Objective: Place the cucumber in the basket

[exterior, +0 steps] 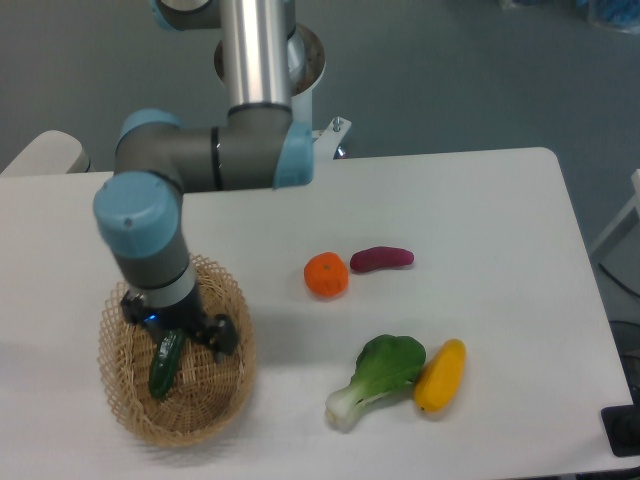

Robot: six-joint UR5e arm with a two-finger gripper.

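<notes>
Cucumber [163, 364]: we see it lying inside the basket [222, 410].
Gripper [180, 333]: released, we judge; fingers spread above the cucumber.

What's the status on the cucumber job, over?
Gripper open, above the basket. Cucumber lying inside the basket, released. Nothing in the way.

The cucumber [164, 364] lies inside the basket [228, 396], under the spread-fingered gripper [176, 337]
</notes>
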